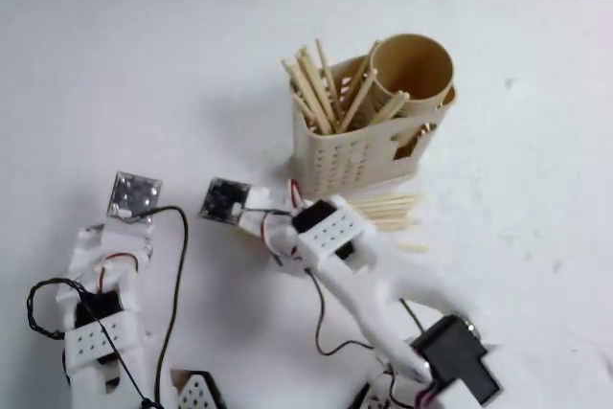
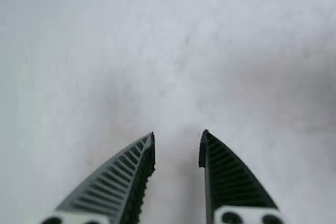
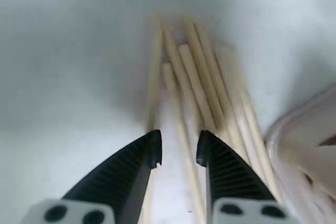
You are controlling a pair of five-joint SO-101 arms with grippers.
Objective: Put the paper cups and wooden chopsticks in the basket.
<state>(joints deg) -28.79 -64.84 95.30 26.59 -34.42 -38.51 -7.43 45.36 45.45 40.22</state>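
The basket (image 1: 369, 146) is standing toward the far edge of the bench (image 1: 144, 74), right of its middle. A paper cup (image 1: 414, 69) is sitting inside it, beside a bundle of chopsticks (image 1: 321, 93) that is leaning out of it. More loose chopsticks (image 3: 197, 87) are lying flat on the bench just beside the basket's near side. The right claw (image 3: 178, 148) is hanging over them, jaws apart, gripping nothing. The left claw (image 2: 177, 140) is hanging above bare bench toward the near left corner, jaws also apart.
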